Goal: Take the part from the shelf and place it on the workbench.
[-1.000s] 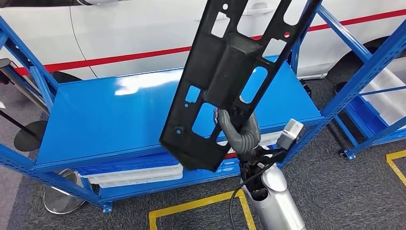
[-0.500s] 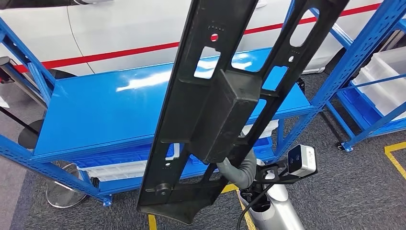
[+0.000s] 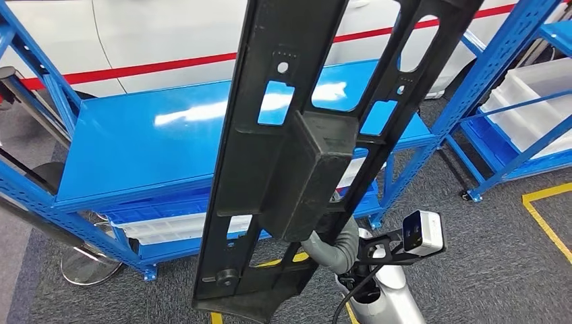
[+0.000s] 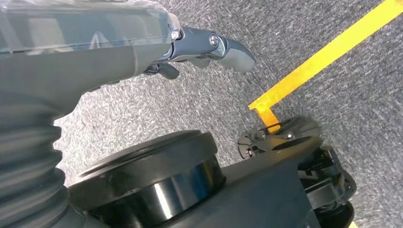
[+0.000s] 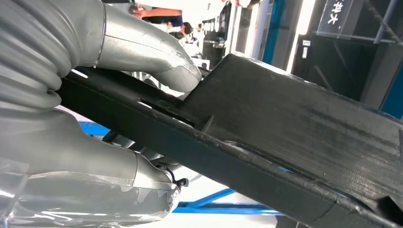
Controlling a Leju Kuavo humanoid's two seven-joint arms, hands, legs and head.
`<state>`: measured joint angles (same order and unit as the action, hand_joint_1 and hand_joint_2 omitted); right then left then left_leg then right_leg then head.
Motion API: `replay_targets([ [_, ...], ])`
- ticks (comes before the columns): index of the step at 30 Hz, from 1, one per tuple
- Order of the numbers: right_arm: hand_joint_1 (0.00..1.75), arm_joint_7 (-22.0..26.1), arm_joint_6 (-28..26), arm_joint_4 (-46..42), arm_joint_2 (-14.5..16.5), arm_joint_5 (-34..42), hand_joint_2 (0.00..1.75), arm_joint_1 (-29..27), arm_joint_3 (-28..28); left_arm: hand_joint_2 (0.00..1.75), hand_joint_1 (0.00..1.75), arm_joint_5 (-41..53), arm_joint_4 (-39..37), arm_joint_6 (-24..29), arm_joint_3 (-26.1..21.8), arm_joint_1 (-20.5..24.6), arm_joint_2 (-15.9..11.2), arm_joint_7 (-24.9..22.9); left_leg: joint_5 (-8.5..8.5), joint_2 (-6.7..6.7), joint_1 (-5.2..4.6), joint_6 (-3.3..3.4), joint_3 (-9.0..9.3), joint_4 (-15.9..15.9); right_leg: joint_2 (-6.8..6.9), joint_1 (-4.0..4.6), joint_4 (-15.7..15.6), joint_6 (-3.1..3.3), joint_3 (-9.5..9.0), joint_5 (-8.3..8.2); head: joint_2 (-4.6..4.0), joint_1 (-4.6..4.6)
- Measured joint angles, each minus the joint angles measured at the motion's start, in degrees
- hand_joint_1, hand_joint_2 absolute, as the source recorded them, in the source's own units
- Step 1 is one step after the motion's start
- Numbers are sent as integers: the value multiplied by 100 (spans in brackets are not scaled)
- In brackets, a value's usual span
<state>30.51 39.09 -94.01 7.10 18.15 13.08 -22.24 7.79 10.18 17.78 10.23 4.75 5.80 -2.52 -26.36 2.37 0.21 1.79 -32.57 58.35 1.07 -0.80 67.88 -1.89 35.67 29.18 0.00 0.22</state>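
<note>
- We saw the right hand [image 3: 335, 244] gripping the black part [image 3: 297, 162] from underneath, w/ the grey ribbed wrist cover just below the part's lower half in the head view.
- In the right wrist view the thumb [image 5: 157, 57] pressed on one face of the part [image 5: 285, 142] & the other fingers [image 5: 95, 166] wrapped under its edge, so the part was clamped between them.
- The part was long, flat, w/ several cut-out windows & a raised box-shaped block [image 3: 311, 177] near its middle. It stood steeply tilted, top end running out of the pic, lower end near the floor edge of the view.
- It was held in the air in front of the blue workbench [image 3: 148, 148], not touching it.
- White bins [image 3: 175, 228] sat on the bench's lower level; a 2nd blue rack [image 3: 512, 108] w/ white trays stood to the right.
- A white vehicle w/ red stripe [image 3: 135, 70] stood behind the bench.
- Left hand [image 4: 204, 47] hung over grey carpet & a yellow floor line [image 4: 328, 57]; fingers curled in, holding nothing.
</note>
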Motion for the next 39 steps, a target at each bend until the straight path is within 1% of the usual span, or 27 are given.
replay_targets([
  [2, 175, -15, 8, -23, 11, -25, 175, 1, 3, 175, 0, 11, -1, -9, 1, 6, 5, -10, 27, 66, -19, -43, -38, 29, 141, 50, -675, 57, -421, -73, 0, -3],
  [3, 175, -21, 12, -40, 16, -33, 175, 1, 10, 175, 0, 18, -2, -14, 2, 7, 8, -15, 48, 100, -26, -74, -50, 32, 176, 78, -851, 90, -505, -56, 0, -2],
  [5, 175, -26, 20, -73, 21, -45, 175, -5, 37, 175, 0, 27, -2, -21, 2, 11, 13, -22, 91, 180, -33, -143, -69, 27, 112, 94, -933, 171, -484, -93, 0, -3],
  [6, 175, -29, 20, -83, 22, -51, 175, -7, 52, 175, 0, 29, -2, -24, 2, 14, 14, -24, 66, 169, -26, -175, -90, 45, 74, 85, -967, 219, -465, -133, 0, -2],
  [8, 175, -39, 19, -98, 38, -74, 175, -11, 71, 175, 0, 30, -2, -29, 2, 14, 13, -24, -222, 28, -17, -220, -203, 328, 4, 58, -1024, 322, -400, -235, 0, -9],
  [10, 175, -48, 16, -107, 58, -101, 175, -19, 80, 175, 0, 30, -2, -35, 1, 16, 13, -24, -701, -135, -3, -246, -412, 996, -73, 68, -1022, 374, -295, -324, 0, -15],
  [11, 175, -51, 12, -109, 64, -113, 175, -30, 85, 175, 0, 30, -2, -40, 1, 20, 13, -24, -862, -162, -1, -252, -491, 1320, -118, 78, -1013, 382, -239, -366, 0, -16],
  [12, 175, -51, 8, -109, 65, -123, 175, -44, 91, 175, 0, 30, -2, -44, 1, 23, 13, -25, -915, -173, -1, -252, -500, 1498, -168, 86, -1000, 381, -182, -404, 0, -15],
  [13, 175, -51, 3, -109, 65, -135, 175, -59, 99, 175, 0, 30, -2, -46, 2, 25, 13, -26, -855, -179, -1, -245, -412, 1470, -223, 91, -980, 375, -126, -439, 0, -15],
  [15, 175, -49, -1, -119, 65, -157, 175, -88, 115, 175, 0, 33, -2, -49, 2, 19, 10, -28, -559, -254, -1, -203, 22, 829, -338, 90, -927, 353, -25, -494, 0, -15],
  [17, 175, -45, -1, -141, 67, -170, 175, -103, 126, 175, 0, 35, -2, -50, 1, -4, 2, -32, -398, -433, -4, -157, 418, 151, -438, 91, -884, 303, 64, -554, 0, -14],
  [19, 175, -40, -1, -162, 67, -178, 175, -113, 136, 175, 0, 36, -2, -51, 1, -15, -5, -34, -378, -509, -23, -129, 500, -52, -513, 80, -880, 229, 126, -636, 1, -12],
  [21, 175, -24, -1, -179, 66, -195, 175, -125, 149, 175, 0, 36, -2, -51, 2, -4, 2, -35, -291, -421, -13, -85, 449, -88, -547, 77, -883, 158, 167, -687, 1, -12],
  [22, 175, -10, 0, -186, 66, -207, 175, -127, 156, 175, 0, 37, -2, -50, 2, 0, 5, -35, -239, -366, -1, -49, 420, -109, -496, 79, -821, 127, 207, -613, 1, -2],
  [23, 175, 4, 1, -190, 66, -221, 175, -129, 162, 175, 0, 37, -2, -50, 1, -1, 8, -36, -185, -303, 12, -14, 383, -132, -416, 80, -663, 100, 275, -449, 0, 7],
  [25, 175, 25, 2, -192, 66, -251, 175, -132, 172, 175, 0, 39, -2, -52, 0, -6, 5, -33, -104, -177, 2, 35, 283, -137, -235, 48, -32, 43, 492, 53, 0, 26],
  [26, 175, 29, 1, -192, 66, -270, 175, -136, 177, 175, 0, 40, -2, -55, -1, -8, 3, -32, -69, -110, -7, 42, 228, -131, -195, 24, 324, 12, 594, 239, 1, 26],
  [27, 175, 30, 0, -192, 66, -290, 175, -141, 182, 175, 0, 42, -2, -58, -1, -8, 1, -30, -36, -42, -12, 39, 173, -125, -171, 0, 576, -17, 636, 314, 0, 27],
  [28, 175, 29, -2, -195, 66, -307, 175, -143, 187, 175, 0, 43, -2, -61, -1, -7, -2, -30, -7, 25, -14, 30, 121, -116, -150, -22, 644, -39, 585, 271, 0, 27],
  [29, 175, 28, -4, -201, 66, -322, 175, -145, 190, 175, 0, 43, -2, -63, -1, -5, -4, -29, 17, 87, -15, 17, 74, -103, -118, -40, 501, -55, 426, 145, 0, 27],
  [31, 175, 26, -5, -229, 67, -343, 175, -140, 192, 175, 0, 42, -2, -64, -1, -3, -5, -23, 49, 189, -20, -19, 0, -66, 53, -47, -219, -52, -111, -81, 1, 26],
  [32, 175, 27, -5, -251, 68, -358, 175, -134, 192, 175, 0, 42, -2, -64, -1, -5, -6, -19, 64, 232, -25, -44, -26, -49, 149, -22, -576, -23, -344, -110, 2, 23],
  [33, 175, 28, -6, -273, 70, -375, 175, -129, 193, 175, 0, 40, -2, -64, -1, -7, -7, -15, 84, 276, -29, -75, -42, -36, 218, 7, -825, 16, -488, -105, 2, 25],
  [34, 175, 29, -7, -291, 72, -395, 175, -125, 195, 175, 0, 39, -2, -64, -1, -9, -7, -12, 107, 319, -30, -109, -54, -32, 239, 41, -951, 59, -535, -81, 2, 26],
  [36, 175, 31, -17, -315, 76, -425, 175, -125, 198, 175, 0, 38, -2, -64, -1, -8, -4, -8, 129, 371, -15, -182, -68, -24, 156, 56, -1011, 163, -492, -139, 1, 34],
  [37, 175, 31, -27, -325, 79, -438, 175, -118, 199, 175, 0, 38, -1, -64, -1, -10, -4, -6, 60, 301, -3, -213, -96, 30, 109, 48, -1032, 217, -465, -181, 1, 35],
  [39, 175, 33, -53, -340, 99, -473, 175, -104, 201, 175, 0, 39, -2, -66, -3, -21, -7, 2, -320, 40, 18, -251, -246, 448, 25, 31, -1064, 323, -394, -275, 0, 26],
])
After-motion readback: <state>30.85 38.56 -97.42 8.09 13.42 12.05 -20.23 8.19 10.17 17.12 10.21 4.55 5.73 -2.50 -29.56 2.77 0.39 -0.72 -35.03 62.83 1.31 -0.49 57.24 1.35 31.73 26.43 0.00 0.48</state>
